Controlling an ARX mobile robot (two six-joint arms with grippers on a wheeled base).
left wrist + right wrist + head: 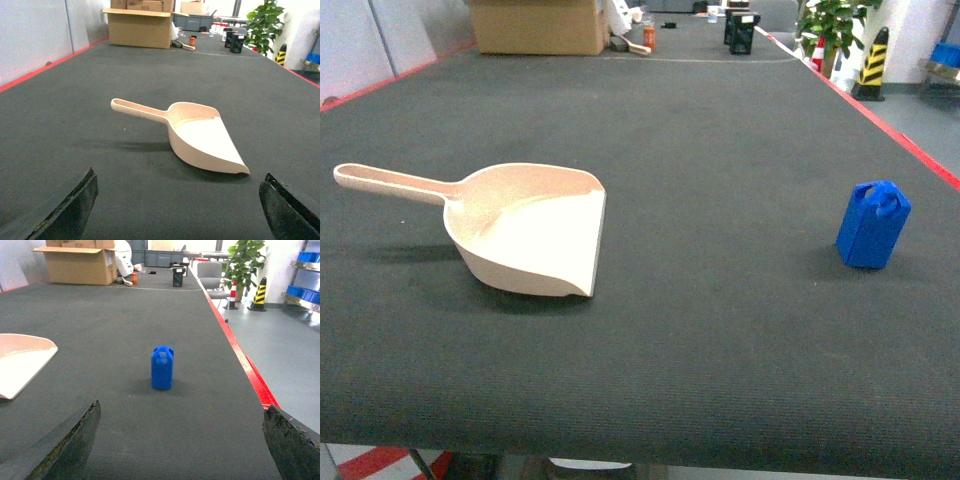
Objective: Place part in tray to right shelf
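Your right gripper (180,450) is spread wide, empty, with the part (162,368) straight ahead between the fingertips, well short of contact. Left gripper (177,210) is also apart, facing the tray (205,140). The part stands upright on the table (720,150), near its right edge, well apart from the tray on the left. It looks like light, rigid plastic, probably slick on the facets, so pinch the flat sides of the body, not the looped top. A shelf with blue bins is in view in the background.
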